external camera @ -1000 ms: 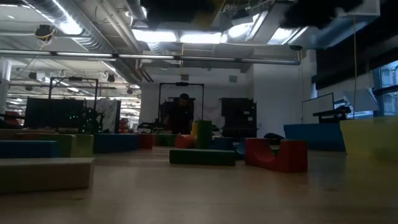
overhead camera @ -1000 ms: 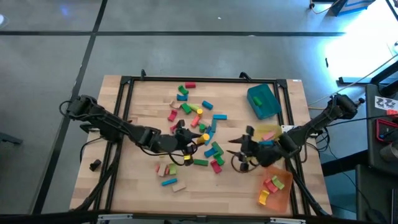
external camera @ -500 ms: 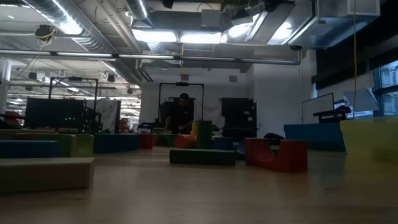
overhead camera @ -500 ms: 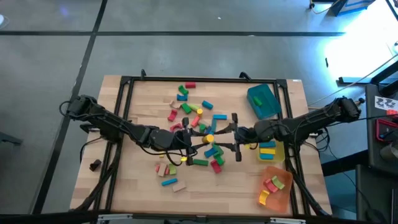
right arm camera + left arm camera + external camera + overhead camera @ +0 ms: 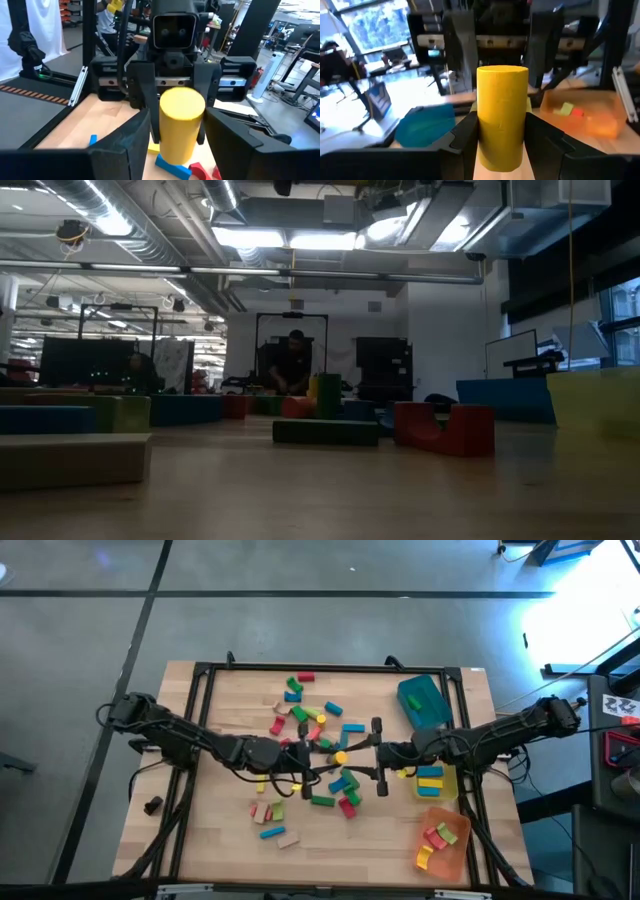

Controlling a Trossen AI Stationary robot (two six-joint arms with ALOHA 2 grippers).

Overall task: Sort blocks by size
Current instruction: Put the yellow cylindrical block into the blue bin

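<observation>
Sorting barely begun, judging from the high view: most blocks (image 5: 318, 762) lying scattered mid-table, west of the yellow tray (image 5: 447, 780); a few sitting in that tray and in the orange tray (image 5: 455, 850) south of it; teal tray (image 5: 422, 702) north of it. Meeting over the pile: left gripper (image 5: 325, 756) and right gripper (image 5: 372, 756), yellow cylinder (image 5: 340, 757) between them.

Low view: showing only resting blocks, no gripper.

Left wrist view: fingers (image 5: 465, 134) clamping the smooth upright cylinder.

Right wrist view: part open, flanking the cylinder, not touching.
</observation>
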